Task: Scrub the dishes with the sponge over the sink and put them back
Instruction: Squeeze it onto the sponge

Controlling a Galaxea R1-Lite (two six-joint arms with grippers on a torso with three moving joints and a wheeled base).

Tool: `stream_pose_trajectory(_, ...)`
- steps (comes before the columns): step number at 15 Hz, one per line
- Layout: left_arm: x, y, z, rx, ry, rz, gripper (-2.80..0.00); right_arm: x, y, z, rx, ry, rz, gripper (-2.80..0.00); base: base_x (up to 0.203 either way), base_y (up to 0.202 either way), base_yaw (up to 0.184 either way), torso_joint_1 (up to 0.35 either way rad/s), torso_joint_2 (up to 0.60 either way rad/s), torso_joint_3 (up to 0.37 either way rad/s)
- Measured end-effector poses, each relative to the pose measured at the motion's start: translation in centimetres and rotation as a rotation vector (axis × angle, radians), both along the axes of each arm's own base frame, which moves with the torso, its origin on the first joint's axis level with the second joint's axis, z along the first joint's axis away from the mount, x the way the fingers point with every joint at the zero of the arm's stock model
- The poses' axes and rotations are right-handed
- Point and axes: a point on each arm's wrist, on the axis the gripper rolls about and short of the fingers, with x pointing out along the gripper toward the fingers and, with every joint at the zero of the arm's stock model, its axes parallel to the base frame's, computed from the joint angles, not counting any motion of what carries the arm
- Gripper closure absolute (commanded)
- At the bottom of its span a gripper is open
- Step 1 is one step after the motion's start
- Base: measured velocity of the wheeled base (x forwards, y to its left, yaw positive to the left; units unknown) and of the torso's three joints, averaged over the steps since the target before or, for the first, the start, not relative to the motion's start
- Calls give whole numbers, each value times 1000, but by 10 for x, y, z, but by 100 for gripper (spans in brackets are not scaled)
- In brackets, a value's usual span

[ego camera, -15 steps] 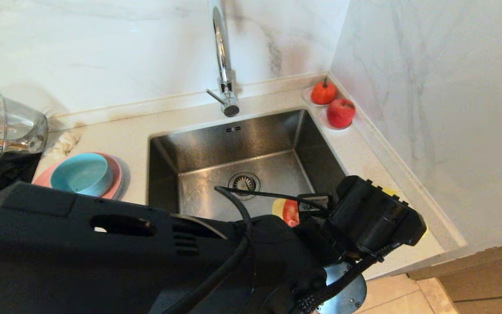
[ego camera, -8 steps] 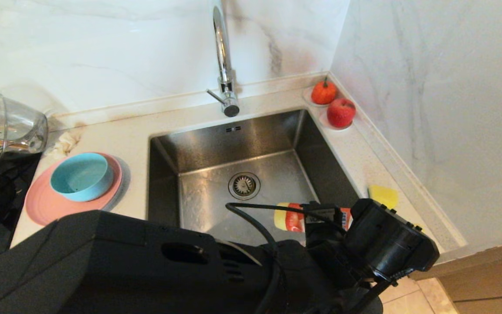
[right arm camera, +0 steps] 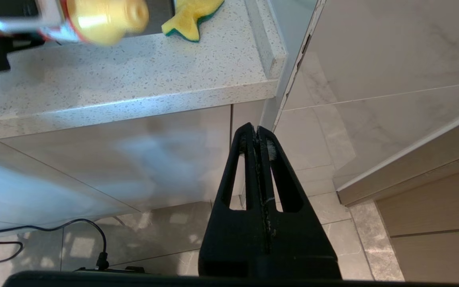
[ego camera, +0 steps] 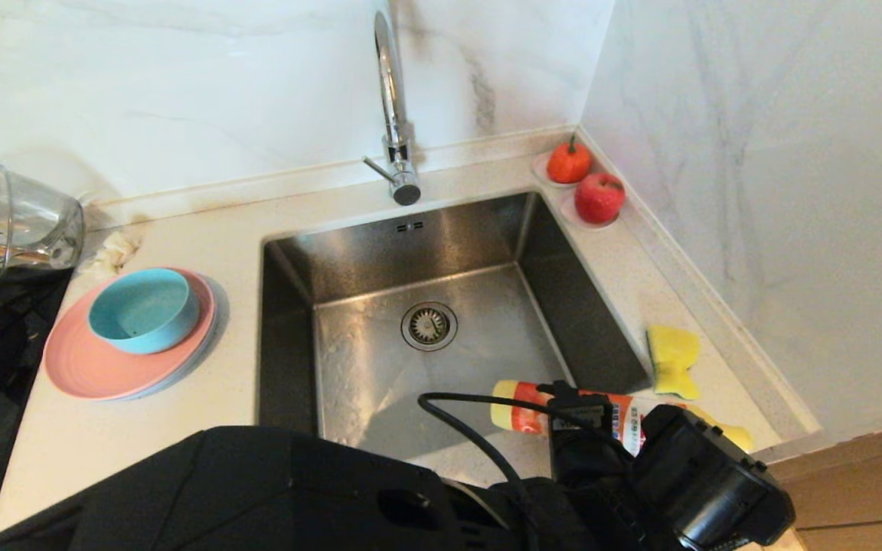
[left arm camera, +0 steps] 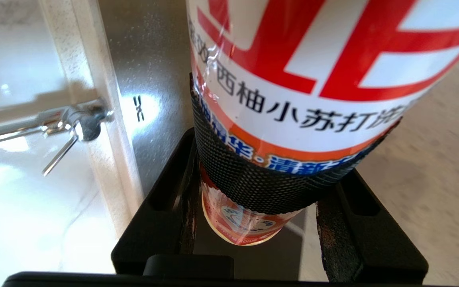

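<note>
Over the last second we swung our left tool (left arm camera: pixel 271 187), clamped on the soap bottle (ego camera: pixel 563 411), rightward to the bench (ego camera: pixel 181 229) near the sponge (ego camera: pixel 672 353); dishes (ego camera: pixel 135 329) waited unscrubbed. Right tool (right arm camera: pixel 258 137) hung closed below.

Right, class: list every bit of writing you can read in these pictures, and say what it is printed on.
"西柚小苏打": black print on the bottle held by the left gripper.
Big red strokes above it: cut off, unreadable.
Blue print below: part hidden, "华·清新" readable.
The label in the head view: too small.
No other text.
</note>
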Motion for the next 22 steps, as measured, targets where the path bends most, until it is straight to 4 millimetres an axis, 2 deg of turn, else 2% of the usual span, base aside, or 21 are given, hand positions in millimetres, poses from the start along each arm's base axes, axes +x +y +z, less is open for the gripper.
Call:
stream_pose_trajectory(10,-5,-5,-17,72,-56,90,0,0,0,0,0,0,0,0,0,0,0,0,0,0)
stream_pose_trajectory(22,4,-30,-33,88,-133,198,0,0,0,0,0,0,0,0,0,0,0,0,0,0)
